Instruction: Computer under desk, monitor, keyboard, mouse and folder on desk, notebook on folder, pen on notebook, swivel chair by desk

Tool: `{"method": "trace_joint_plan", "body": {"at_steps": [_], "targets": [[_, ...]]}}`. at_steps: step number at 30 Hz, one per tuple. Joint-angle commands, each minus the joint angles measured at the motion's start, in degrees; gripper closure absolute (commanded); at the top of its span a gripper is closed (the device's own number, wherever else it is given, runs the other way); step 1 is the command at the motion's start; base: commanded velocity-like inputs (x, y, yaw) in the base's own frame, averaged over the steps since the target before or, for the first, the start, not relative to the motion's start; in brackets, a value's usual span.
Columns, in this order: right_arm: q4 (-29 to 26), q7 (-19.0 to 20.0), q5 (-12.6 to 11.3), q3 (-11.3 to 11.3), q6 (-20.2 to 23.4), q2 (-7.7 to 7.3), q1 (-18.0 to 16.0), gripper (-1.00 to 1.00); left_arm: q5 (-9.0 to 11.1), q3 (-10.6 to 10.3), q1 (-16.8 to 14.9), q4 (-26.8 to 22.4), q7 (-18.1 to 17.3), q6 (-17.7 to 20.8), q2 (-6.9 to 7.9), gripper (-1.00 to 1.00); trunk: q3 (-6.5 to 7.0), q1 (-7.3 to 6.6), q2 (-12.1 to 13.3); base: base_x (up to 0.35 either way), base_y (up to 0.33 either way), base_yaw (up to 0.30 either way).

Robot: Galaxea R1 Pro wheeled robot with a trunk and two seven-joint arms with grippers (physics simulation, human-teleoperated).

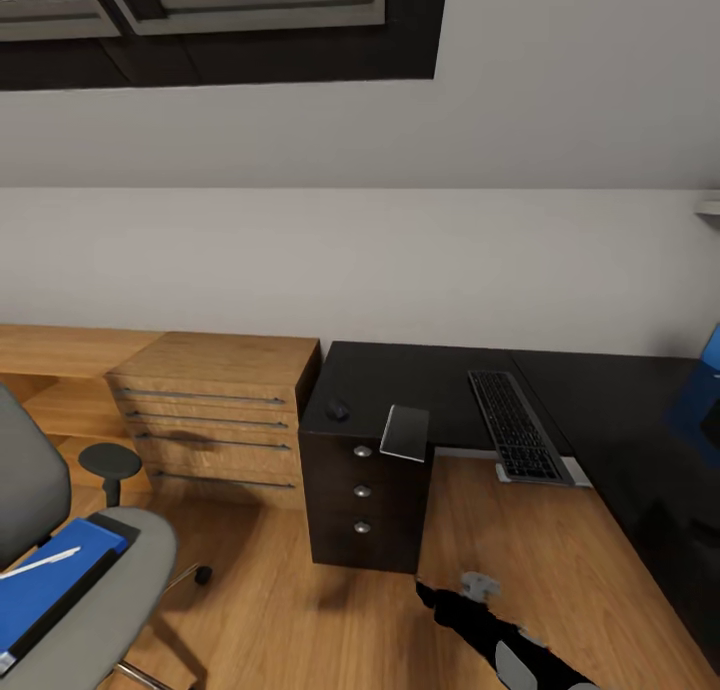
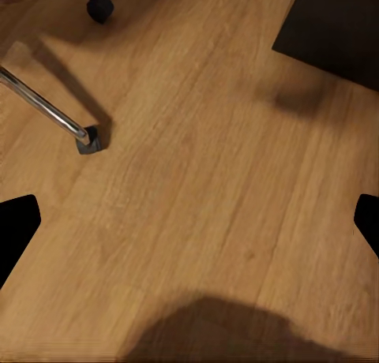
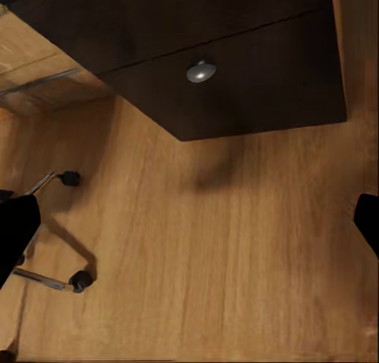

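While the keyboard (image 1: pixel 517 426) already lies on the desk (image 1: pixel 420 380), with what looks like the mouse (image 1: pixel 338 409) further along the same black top above the drawers, most of the job remains as far as I can judge. The folder (image 1: pixel 45 582) sits on the seat of the swivel chair (image 1: pixel 95 580), well apart from both grippers, with the pen (image 1: pixel 40 562) lying on top of it. A grey slab (image 1: pixel 405 432) hangs over the desk's front edge; whether it is the notebook I cannot tell. A blue shape at the far side of the desk may be the monitor, but it is cut off. The chair stands off from the desk, in front of the light wooden drawer unit (image 1: pixel 215 410).

The keyboard's long axis runs front to back across the desk, one short end overhanging the front edge towards the robot. The folder's long axis runs diagonally across the seat, and the pen lies roughly along it.

Both grippers hang above bare floor. The left gripper (image 2: pixel 189 221) is spread wide with nothing between its fingers, the chair's chrome base near it. The right gripper (image 3: pixel 189 221) is likewise wide and empty, just in front of the black drawers.
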Motion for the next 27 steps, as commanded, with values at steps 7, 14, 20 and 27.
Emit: {"method": "trace_joint_plan", "body": {"at_steps": [7,14,20,27], "targets": [[9.6,-9.4,8.1,0.5,-14.9,2.01,0.2,-1.0,0.6,0.1,0.0,0.0,-0.1,3.0,0.03,-1.0,1.21,-1.55,2.8,0.0,0.0,0.0],[11.2,-12.5,9.9,0.4,-18.3,1.67,1.0,-1.0,0.7,0.1,0.0,0.1,0.1,4.1,-0.06,-1.0,2.47,-3.09,5.6,0.0,0.0,0.0],[11.5,-13.1,10.2,0.4,-18.8,1.16,2.0,-1.0,0.7,0.1,0.0,0.3,0.2,4.3,-0.15,-1.0,3.54,-4.4,8.0,0.0,0.0,0.0],[11.6,-13.5,10.2,0.4,-19.1,0.79,2.6,-1.0,0.8,0.1,0.0,1.9,0.2,5.5,0.0,-1.0,4.8,-5.94,10.8,0.0,0.0,0.0]]}}
